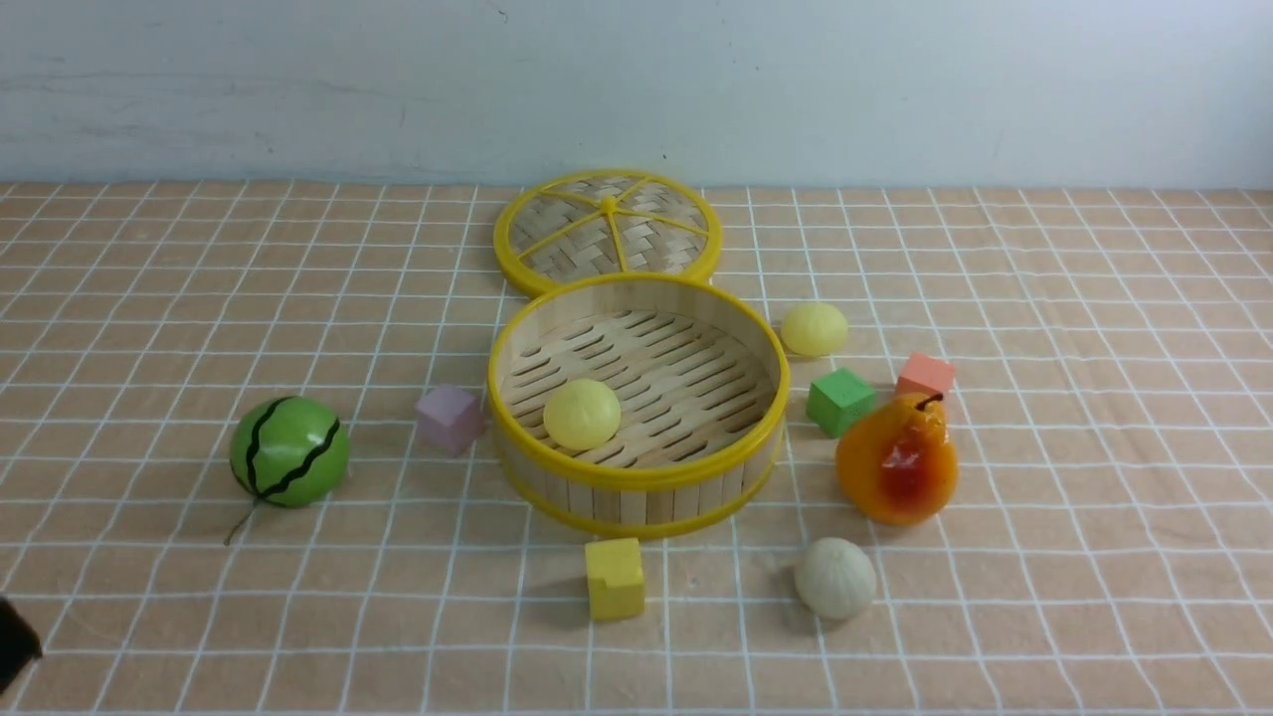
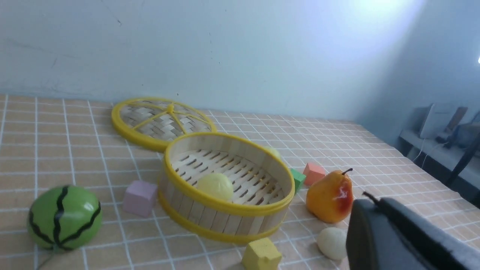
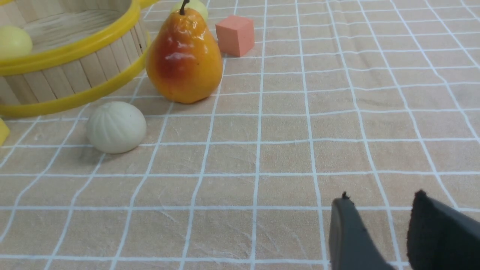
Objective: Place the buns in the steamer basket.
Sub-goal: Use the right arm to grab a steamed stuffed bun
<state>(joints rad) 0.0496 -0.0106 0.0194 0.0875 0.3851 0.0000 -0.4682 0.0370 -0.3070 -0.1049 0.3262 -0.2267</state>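
The basket (image 1: 636,502) sits at the center of the table (image 1: 1094,557), one yellow bun (image 1: 582,415) inside toward seven o'clock. The lid (image 1: 567,249) lies beyond it at twelve. From the basket, the pear (image 1: 895,472) is at four o'clock and the watermelon (image 1: 290,450) at nine. Outside the basket, a white bun (image 1: 835,579) lies at five o'clock and another yellow bun (image 1: 815,329) near the rim at two.

The left gripper (image 2: 369,198) is closed, with nothing in it. The right gripper (image 3: 382,195) is partly open, a gap between its fingertips, and holds nothing.

The front view shows a green block (image 1: 841,402) that the right wrist view does not; the left wrist view alone shows equipment (image 2: 435,120) beyond the table.
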